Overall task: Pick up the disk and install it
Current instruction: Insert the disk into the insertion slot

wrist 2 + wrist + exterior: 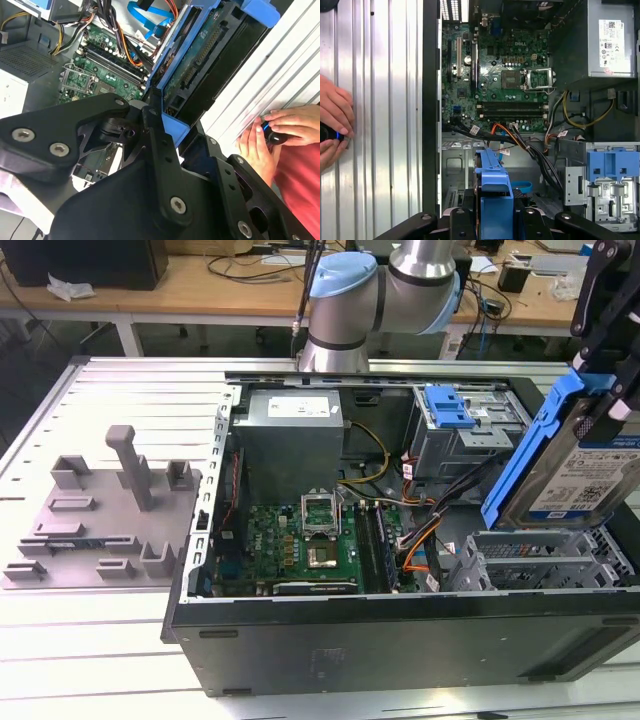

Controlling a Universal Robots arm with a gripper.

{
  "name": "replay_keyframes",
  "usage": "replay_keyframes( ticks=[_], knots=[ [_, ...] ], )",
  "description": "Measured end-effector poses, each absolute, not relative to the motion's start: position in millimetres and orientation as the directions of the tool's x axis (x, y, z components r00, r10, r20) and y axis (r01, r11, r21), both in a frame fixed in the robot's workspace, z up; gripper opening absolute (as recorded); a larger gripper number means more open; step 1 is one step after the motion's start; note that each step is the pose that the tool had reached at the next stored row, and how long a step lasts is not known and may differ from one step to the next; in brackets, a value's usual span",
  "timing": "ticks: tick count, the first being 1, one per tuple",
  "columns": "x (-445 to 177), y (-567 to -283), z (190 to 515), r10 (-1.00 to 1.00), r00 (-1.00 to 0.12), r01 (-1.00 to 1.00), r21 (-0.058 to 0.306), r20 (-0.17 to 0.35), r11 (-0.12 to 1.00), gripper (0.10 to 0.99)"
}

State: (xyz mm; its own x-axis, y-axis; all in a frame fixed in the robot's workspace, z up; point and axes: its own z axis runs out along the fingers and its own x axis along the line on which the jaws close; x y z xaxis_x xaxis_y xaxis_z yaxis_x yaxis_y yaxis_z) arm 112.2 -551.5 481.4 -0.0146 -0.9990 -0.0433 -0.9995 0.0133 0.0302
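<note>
Aloft, one gripper (495,222) clamped on one disk (592,478), one open case (400,640), two hands (289,122)

disk (585,478): blue rails, prob. silver body

disk (585,478) label, power supply (615,45) sticker, print illegible

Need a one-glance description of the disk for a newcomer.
Find the open computer case; at the exterior view's right, above its grey drive cage, the tool grips the disk. Unlike the small blue latch nearby, it's a tilted silver slab with white label and blue rails.
</note>
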Motion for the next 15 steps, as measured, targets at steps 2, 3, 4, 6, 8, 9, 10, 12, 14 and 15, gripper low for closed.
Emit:
replay_keyframes(
  ticks=[2,3,4,6,8,9,10,12,14,15],
  knots=[
    [112.2,-551.5,481.2,-0.999,-0.015,-0.999,0.03,-0.043,0.013,0.369],
    [112.2,-551.6,481.1,-0.999,-0.015,-0.999,0.03,-0.043,0.013,0.369],
    [112.4,-551.7,480.9,-0.999,-0.015,-0.999,0.03,-0.043,0.013,0.369],
    [113.3,-552.0,480.5,-0.999,-0.015,-0.999,0.03,-0.043,0.013,0.369],
    [113.4,-552.3,480.1,-0.999,-0.015,-0.999,0.03,-0.043,0.013,0.369],
    [113.5,-552.5,479.5,-0.999,-0.015,-0.999,0.03,-0.043,0.013,0.369],
    [113.5,-552.6,479.2,-0.999,-0.015,-0.999,0.03,-0.043,0.013,0.369],
    [113.5,-553.3,478.4,-0.999,-0.015,-0.999,0.03,-0.043,0.013,0.369],
    [113.5,-554.0,477.5,-0.999,-0.015,-0.999,0.03,-0.043,0.013,0.369],
    [113.5,-554.1,477.2,-0.999,-0.015,-0.999,0.03,-0.043,0.013,0.369]
  ],
)
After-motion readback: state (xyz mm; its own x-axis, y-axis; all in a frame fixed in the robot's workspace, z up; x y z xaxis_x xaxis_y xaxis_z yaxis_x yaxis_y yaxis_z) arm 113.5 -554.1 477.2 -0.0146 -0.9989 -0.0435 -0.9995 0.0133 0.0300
